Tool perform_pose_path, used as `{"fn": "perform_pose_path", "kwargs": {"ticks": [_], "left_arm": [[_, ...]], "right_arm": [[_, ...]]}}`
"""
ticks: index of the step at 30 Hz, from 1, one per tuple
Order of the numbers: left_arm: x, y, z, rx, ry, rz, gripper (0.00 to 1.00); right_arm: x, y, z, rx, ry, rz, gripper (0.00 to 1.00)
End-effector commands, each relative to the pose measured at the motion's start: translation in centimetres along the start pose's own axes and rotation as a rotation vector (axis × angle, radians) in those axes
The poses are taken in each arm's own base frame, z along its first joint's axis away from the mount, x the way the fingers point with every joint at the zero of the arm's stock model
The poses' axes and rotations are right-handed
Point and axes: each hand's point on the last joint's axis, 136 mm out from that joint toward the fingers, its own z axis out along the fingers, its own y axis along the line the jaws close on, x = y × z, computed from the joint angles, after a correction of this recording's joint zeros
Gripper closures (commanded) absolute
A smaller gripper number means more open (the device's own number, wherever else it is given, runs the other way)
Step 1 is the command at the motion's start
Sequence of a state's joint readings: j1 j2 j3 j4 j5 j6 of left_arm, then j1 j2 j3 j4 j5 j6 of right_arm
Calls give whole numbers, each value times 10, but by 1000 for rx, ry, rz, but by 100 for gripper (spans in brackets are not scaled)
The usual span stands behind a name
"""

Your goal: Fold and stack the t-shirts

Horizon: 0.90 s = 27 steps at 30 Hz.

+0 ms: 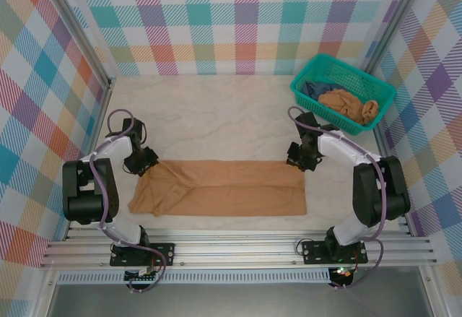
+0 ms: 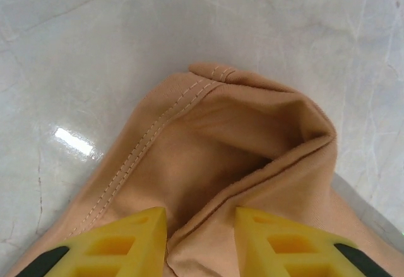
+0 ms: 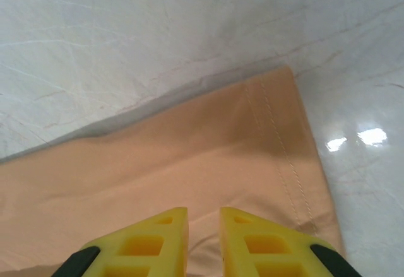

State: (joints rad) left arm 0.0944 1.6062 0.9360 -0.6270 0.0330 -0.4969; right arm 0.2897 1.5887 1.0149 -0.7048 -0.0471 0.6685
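Observation:
A tan-brown t-shirt (image 1: 224,187) lies folded into a long strip across the near middle of the table. My left gripper (image 1: 142,162) is at its far left corner. In the left wrist view the yellow fingers (image 2: 126,239) stand narrowly apart, and my left gripper (image 2: 201,226) is closing on a raised fold of the t-shirt (image 2: 208,138). My right gripper (image 1: 302,159) is at the far right corner. There my right gripper (image 3: 203,223) is partly open over the hemmed edge of the t-shirt (image 3: 189,157). No print shows on this shirt.
A teal mesh basket (image 1: 297,84) stands at the back right. It holds another crumpled tan shirt (image 1: 350,105) and some blue cloth (image 1: 315,89). Plaid walls close the table on three sides. The arm bases sit on a metal rail (image 1: 238,248) at the near edge.

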Motion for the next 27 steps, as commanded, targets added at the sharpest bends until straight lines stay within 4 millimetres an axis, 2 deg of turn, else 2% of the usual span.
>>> {"fn": "perform_pose_path", "kwargs": {"ticks": [1,3,5,7,12,19,24,27], "left_arm": [[-13,-6,-4,45,-73,25,69],[-13,-6,-1,49,-73,27,71],[-13,-7,-1,55,-81,25,79],[-15,-7,-5,63,-100,20,89],[-15,-3,-17,54,-121,-6,100],[-3,17,-34,-14,-123,-69,100],[11,39,-38,-105,-105,-157,100],[19,50,-33,-162,-76,-178,100]], "right_arm": [[-5,14,-1,-37,3,-22,80],[-6,13,1,-31,6,-24,80],[-7,14,2,-32,7,-25,80],[-7,15,5,-34,14,-24,80],[-6,17,13,-36,34,-13,81],[-11,20,15,-34,34,-17,82],[-11,18,16,-15,43,-11,83],[-9,17,18,-5,47,-3,83]]}}
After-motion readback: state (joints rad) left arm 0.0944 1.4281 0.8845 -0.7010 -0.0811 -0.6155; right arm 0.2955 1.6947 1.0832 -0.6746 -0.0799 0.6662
